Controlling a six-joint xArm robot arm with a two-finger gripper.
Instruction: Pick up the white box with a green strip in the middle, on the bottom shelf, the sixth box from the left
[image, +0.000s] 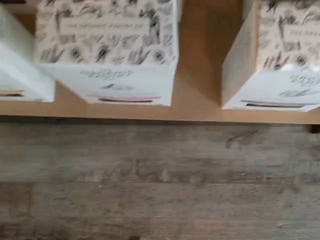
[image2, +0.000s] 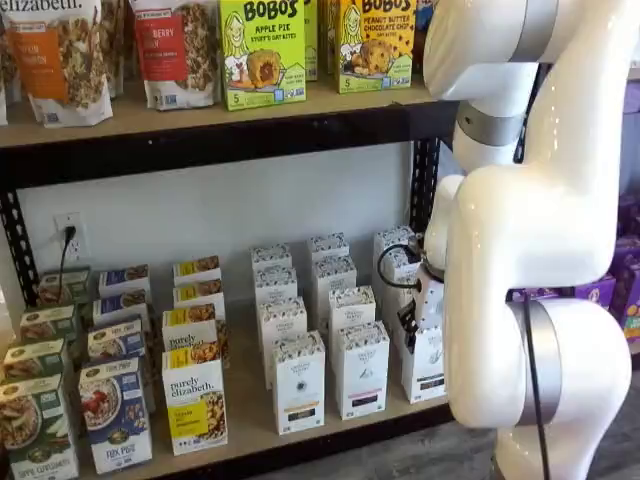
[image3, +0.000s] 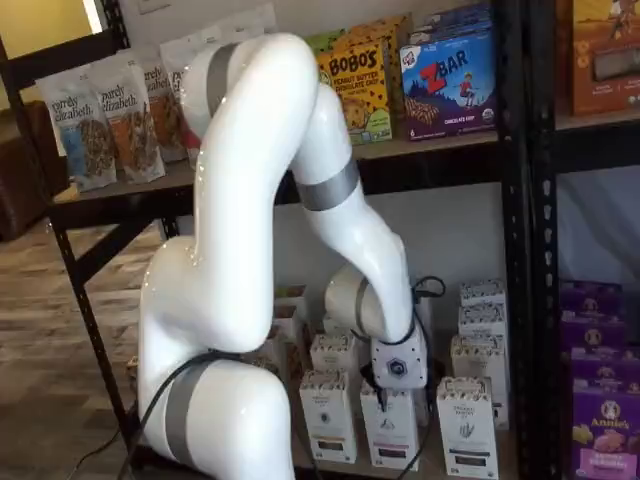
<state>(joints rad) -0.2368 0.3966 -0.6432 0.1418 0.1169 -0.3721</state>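
Note:
The white box (image2: 426, 368) stands at the front right of the bottom shelf (image2: 250, 428), half hidden behind my arm. In a shelf view it is the rightmost front carton (image3: 466, 425). In the wrist view it (image: 282, 55) is blurred, standing near the board's front edge (image: 200, 107) with a dark strip low on its front. My gripper (image3: 395, 392) hangs in front of the shelf, just left of that box and before the neighbouring carton (image3: 390, 430). In both shelf views only its white body and dark fingers (image2: 412, 322) show. It is open and holds nothing.
Similar white cartons (image2: 360, 370) (image2: 298, 385) stand to the left in rows running back, then "purely elizabeth" boxes (image2: 195, 405). A black upright (image3: 520, 250) bounds the shelf on the right, with purple boxes (image3: 605, 420) beyond. The upper shelf (image2: 230, 130) hangs overhead. Grey wood floor (image: 160, 180) lies below.

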